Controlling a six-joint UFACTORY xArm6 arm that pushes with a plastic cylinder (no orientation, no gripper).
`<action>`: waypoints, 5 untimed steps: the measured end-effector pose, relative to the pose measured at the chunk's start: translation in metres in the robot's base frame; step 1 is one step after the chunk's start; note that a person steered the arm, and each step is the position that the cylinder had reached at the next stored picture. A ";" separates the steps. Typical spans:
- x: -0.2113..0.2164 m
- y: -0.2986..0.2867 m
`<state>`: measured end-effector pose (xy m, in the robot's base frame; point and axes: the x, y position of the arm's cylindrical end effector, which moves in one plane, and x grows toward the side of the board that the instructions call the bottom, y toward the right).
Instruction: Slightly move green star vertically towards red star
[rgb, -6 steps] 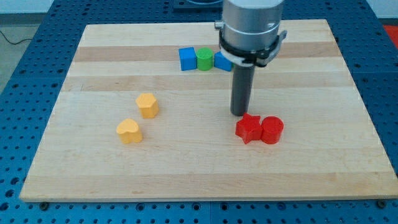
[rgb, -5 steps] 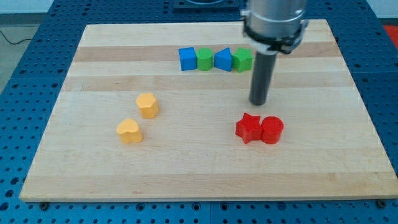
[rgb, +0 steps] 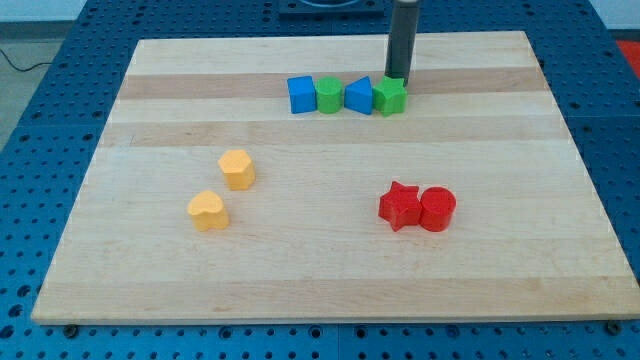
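Note:
The green star (rgb: 390, 97) sits at the right end of a row of blocks near the view's top. My tip (rgb: 398, 79) stands just above the green star, at its upper edge, touching or nearly touching it. The red star (rgb: 399, 207) lies well below, toward the view's bottom, with a red cylinder (rgb: 437, 209) touching its right side.
Left of the green star in the row are a blue block (rgb: 359, 96), a green cylinder (rgb: 328, 96) and a blue cube (rgb: 301, 95). Two yellow blocks (rgb: 237, 169) (rgb: 208, 211) lie at the view's left. The wooden board (rgb: 150, 270) rests on a blue perforated table.
My tip has moved from just above the red star, up and to the right, to the upper edge of the green star. The blocks have not moved.

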<state>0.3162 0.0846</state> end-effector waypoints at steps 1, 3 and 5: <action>0.039 0.007; 0.036 0.006; 0.033 -0.055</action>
